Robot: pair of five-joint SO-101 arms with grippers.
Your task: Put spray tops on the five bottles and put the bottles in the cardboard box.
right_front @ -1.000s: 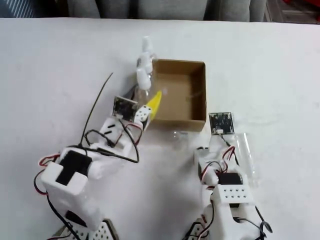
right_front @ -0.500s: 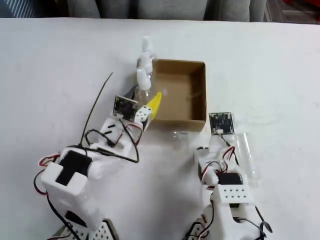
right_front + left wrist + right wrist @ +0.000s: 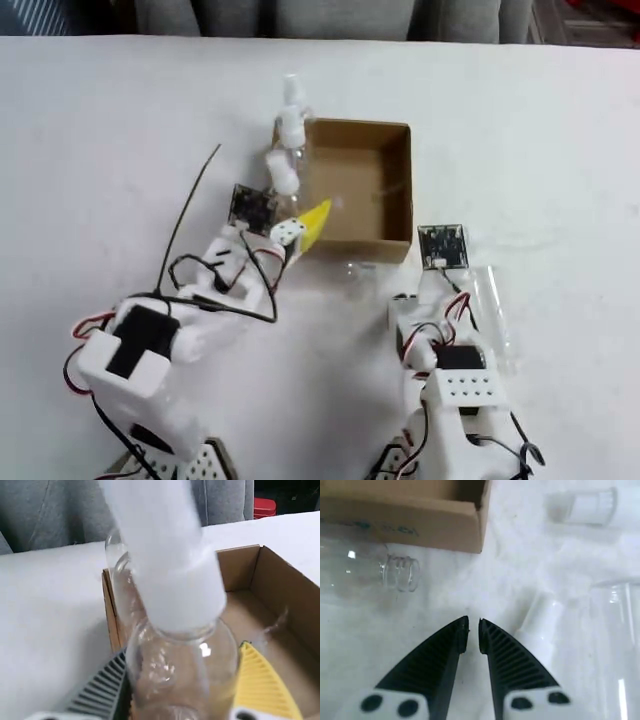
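- Left gripper [image 3: 180,685] clamps a capped bottle [image 3: 175,650]; it is already inside the box's left wall, so set it down and let go.
- Right gripper [image 3: 473,630] nearly closed, empty.

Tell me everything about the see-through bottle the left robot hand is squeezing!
The bottle is clear and looks like plastic, with a rounded body and shiny glints. It looks empty. A white spray top sits on its neck, pointing away from the arm. The left gripper pinches the body between its grey finger and yellow finger, holding it at the edge of the cardboard box.
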